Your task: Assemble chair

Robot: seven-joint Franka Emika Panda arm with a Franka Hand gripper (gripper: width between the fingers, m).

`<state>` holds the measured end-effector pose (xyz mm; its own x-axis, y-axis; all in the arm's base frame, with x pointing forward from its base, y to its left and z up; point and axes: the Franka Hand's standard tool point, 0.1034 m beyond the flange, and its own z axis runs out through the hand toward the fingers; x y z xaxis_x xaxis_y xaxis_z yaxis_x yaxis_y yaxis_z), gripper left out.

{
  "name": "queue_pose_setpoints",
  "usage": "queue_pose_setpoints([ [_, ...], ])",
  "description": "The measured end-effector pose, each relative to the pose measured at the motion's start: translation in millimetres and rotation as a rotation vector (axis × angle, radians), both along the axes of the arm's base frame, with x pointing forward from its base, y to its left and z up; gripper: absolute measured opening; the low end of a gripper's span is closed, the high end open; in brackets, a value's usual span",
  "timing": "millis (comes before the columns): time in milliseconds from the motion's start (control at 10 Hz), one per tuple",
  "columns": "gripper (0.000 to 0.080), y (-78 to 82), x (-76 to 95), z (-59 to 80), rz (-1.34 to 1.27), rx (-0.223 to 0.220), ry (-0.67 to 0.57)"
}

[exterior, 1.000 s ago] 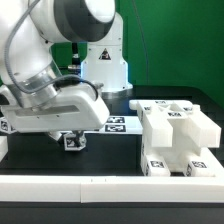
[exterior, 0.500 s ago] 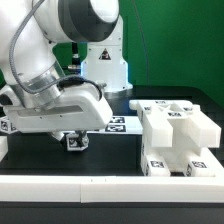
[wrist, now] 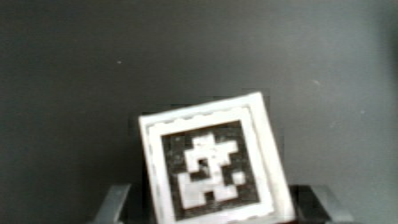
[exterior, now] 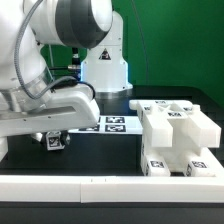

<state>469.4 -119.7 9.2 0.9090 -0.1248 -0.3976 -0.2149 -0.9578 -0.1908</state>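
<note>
Black tabletop (exterior: 100, 155) lies under your gripper (exterior: 55, 141), its jaws clamped on a small white tagged block (wrist: 210, 160), well apart from the chair (exterior: 180, 135).

the gripper (exterior: 55, 139) hung low over the dark table (exterior: 100, 158) at the exterior view's left, a small tagged piece (exterior: 57, 144) between its fingertips. the part-built chair (exterior: 180, 135) stood well apart at the right, the marker board (exterior: 116, 123) lying between them.
</note>
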Motion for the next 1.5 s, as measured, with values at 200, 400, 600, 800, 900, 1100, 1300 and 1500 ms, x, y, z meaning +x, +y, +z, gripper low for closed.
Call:
queue_pose_setpoints([
  [200,0.0291,-0.5,0.2,-0.3,0.031,-0.013,0.000],
  [400,0.0291,12.0,4.8,-2.0,0.227,-0.104,0.003],
  [600,0.0291,11.4,4.6,-1.9,0.237,-0.104,0.003],
  [800,0.0291,10.7,4.8,-1.9,0.238,-0.103,0.002],
  [900,0.0408,10.9,4.8,-1.9,0.238,-0.103,0.002],
  [1100,0.0542,11.0,4.8,-1.9,0.238,-0.103,0.002],
  [1300,0.0633,10.0,8.2,2.5,0.238,-0.103,-0.001],
  [1500,0.0646,6.6,14.4,16.9,0.230,-0.108,-0.027],
])
